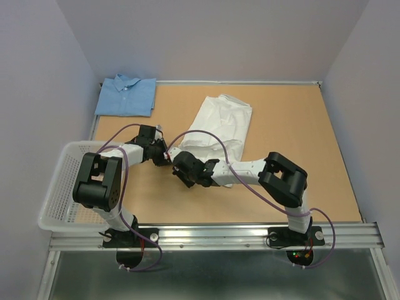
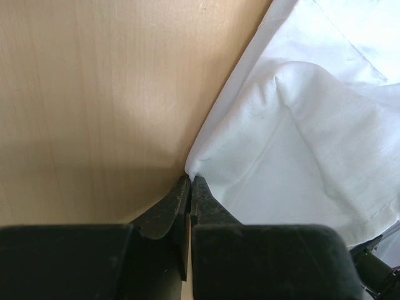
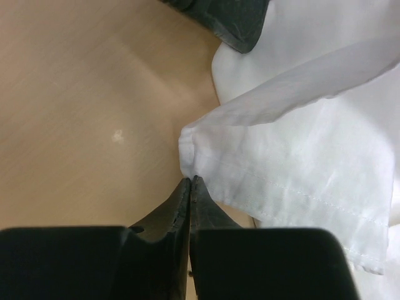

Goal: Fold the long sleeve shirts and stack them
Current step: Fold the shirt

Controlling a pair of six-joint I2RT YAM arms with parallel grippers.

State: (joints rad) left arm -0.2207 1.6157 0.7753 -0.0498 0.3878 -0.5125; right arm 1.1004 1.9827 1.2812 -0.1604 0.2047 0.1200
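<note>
Lying outside the basket (image 1: 55, 184) are white shirt (image 1: 224, 119) and blue shirt (image 1: 127, 97).

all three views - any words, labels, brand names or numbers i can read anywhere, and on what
None: no text can be read in any view. The plain white cloth shirt, the light blue collared cloth shirt, the white plastic mesh basket and the light wooden table top show no print or tag. The red and green lights at the right arm's base are plain lamps.
</note>
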